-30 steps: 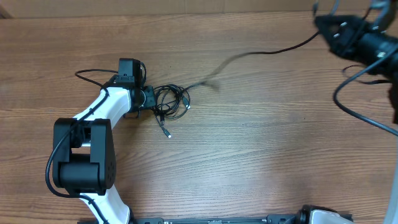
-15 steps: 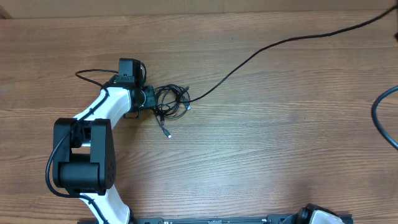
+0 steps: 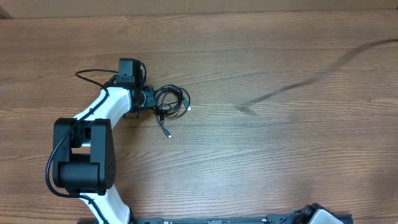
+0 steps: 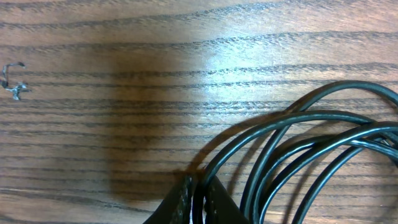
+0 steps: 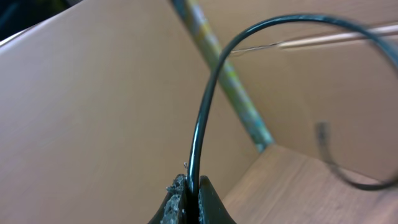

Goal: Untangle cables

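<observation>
Tabletop (image 3: 249, 162) of brown, streaky wood grain fills the overhead view. The white-and-black left arm (image 3: 93, 118) lies across its 9 o'clock side, with the arm's own thicker wire (image 3: 93, 73) looping out at 10 o'clock of the wrist. The cable bundle (image 3: 171, 102), thin glossy black cords in loose round loops, rests on the wood just at 3 o'clock of the left gripper (image 3: 148, 99). One short tail ends in a small plug (image 3: 166, 132) at 6 o'clock of the loops. Close up, the left gripper (image 4: 200, 202) is clenched on one strand of the bundle, its dark fingertips almost together, while the other loops (image 4: 311, 155) curve off toward 3 o'clock.

A single cable (image 3: 298, 84) shows only as a blurred dark streak, running from near the table's centre out to the 2 o'clock edge, well apart from the bundle. The right gripper (image 5: 186, 202) pinches this cable tight; the cord rises from its tips and arcs over toward 3 o'clock. Behind it stand smooth tan cardboard walls (image 5: 81, 112) and a slanted, mottled pole (image 5: 230, 81).
</observation>
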